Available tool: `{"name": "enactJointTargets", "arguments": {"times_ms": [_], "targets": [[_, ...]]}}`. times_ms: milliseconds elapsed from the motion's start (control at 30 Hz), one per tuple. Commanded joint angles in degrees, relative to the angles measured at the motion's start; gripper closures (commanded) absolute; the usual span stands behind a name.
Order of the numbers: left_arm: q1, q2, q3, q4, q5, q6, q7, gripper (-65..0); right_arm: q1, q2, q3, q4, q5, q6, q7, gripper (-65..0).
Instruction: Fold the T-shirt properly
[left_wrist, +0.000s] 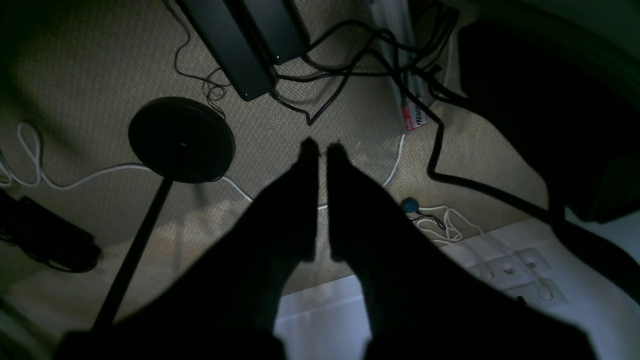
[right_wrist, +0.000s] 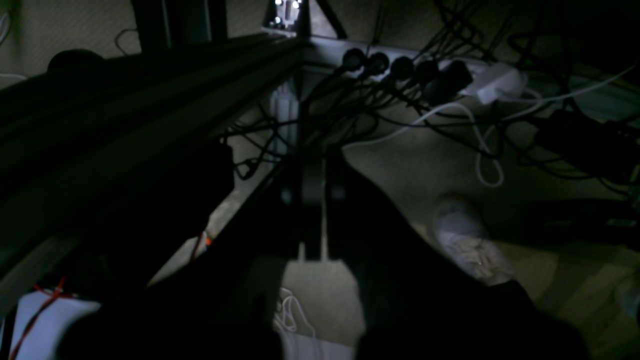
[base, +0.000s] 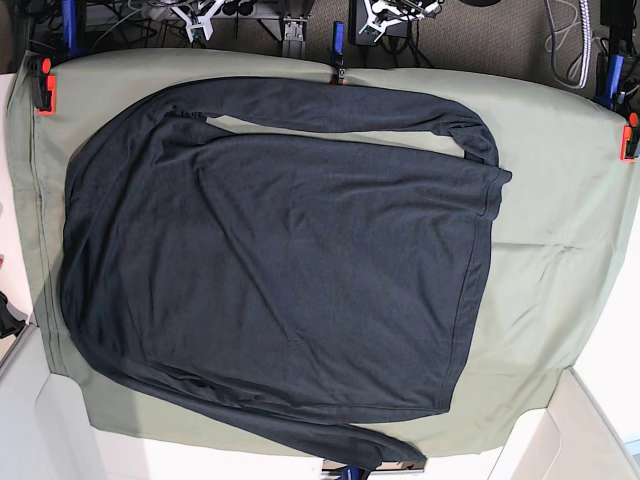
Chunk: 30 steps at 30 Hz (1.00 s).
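The large dark navy long-sleeved T-shirt (base: 280, 260) of thin knit lies flat on the olive-green cloth-covered bench (base: 560, 250); light, limp, slippery, so pinch its hemmed edges. Left tool (left_wrist: 322, 146) and right tool (right_wrist: 315, 192) are closed, empty.

The large dark navy long-sleeved T-shirt of thin knit fabric (base: 280, 270) lay spread flat and unfolded on the table, covering most of it. Its body ran sideways in the base view, with the straight hem at the right and the rounded shoulder end at the left. Both of its 2 sleeves stretched rightward, 1 along the far edge and 1 along the near edge.
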Motion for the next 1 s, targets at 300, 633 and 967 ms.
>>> {"name": "enactJointTargets", "arguments": {"times_ms": [300,633,967], "targets": [[2.1,-0.9,0.0,0.6,-0.2,-0.3,-3.5,-3.0,-5.3,0.7,-0.1,7.7,0.2,3.1,0.7,-0.6],[2.5,-1.6,0.0,1.8,-0.2,-0.3,-2.0,-3.0,-6.6,2.1,-0.1,9.8,2.5,3.6,0.6,-0.6],[3.1,-1.6,0.0,1.8,-0.2,-0.3,-1.1,-3.0,-6.6,2.0,-0.1,9.8,2.6,3.6,0.6,-0.6]]}}
